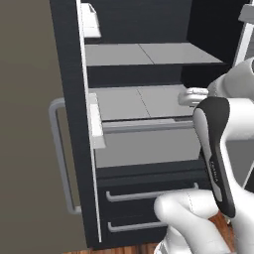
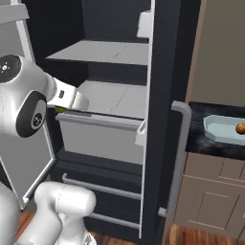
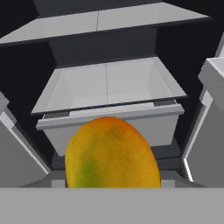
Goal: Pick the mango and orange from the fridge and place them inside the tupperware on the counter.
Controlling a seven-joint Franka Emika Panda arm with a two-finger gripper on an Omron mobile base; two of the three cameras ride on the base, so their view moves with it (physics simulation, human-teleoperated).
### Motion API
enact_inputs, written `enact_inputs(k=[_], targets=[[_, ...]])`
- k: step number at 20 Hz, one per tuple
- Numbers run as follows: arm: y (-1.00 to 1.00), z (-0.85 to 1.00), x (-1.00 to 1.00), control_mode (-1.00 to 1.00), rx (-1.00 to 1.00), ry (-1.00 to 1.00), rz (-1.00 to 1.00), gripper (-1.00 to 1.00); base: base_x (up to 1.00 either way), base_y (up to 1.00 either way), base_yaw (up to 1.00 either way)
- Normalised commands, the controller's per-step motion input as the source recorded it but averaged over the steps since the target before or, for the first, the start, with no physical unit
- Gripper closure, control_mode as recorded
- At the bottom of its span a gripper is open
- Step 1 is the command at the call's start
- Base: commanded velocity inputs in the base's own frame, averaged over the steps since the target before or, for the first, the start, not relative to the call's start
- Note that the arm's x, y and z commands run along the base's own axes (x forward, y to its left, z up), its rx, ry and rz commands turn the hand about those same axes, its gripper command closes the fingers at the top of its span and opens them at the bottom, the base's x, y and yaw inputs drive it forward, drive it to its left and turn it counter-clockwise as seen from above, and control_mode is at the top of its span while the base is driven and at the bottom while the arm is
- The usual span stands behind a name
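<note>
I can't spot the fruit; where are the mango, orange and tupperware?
mango (image 3: 111, 153): hand view, middle of its skin.
orange (image 2: 240, 128): right base view, its visible side.
tupperware (image 2: 215, 129): right base view, bare floor.

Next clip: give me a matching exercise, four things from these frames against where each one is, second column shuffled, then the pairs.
Things:
1. mango
2. orange
3. tupperware
4. fridge

Places or states:
A. on the black counter
B. open, its grey shelves bare
C. lying in the pale tray
D. close up at the tool, in front of the fridge shelves

Pairs: 1-D, 2-C, 3-A, 4-B
</note>
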Motion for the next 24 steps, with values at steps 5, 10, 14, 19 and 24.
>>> enact_inputs(k=[5, 10, 14, 19, 24], targets=[[0.00, 0.00, 0.00, 1.00, 0.00, 0.00, 0.00, 1.00, -0.58, 0.12, 0.00], [0.00, 0.00, 0.00, 1.00, 0.00, 0.00, 0.00, 1.00, -0.50, 0.11, 0.00], [0.00, 0.00, 0.00, 1.00, 0.00, 0.00, 0.00, 1.00, -0.44, 0.12, 0.00], [0.00, 0.00, 0.00, 1.00, 0.00, 0.00, 0.00, 1.00, -0.39, 0.10, 0.00], [0.00, 0.00, 0.00, 1.00, 0.00, 0.00, 0.00, 1.00, -0.48, 0.07, 0.00]])
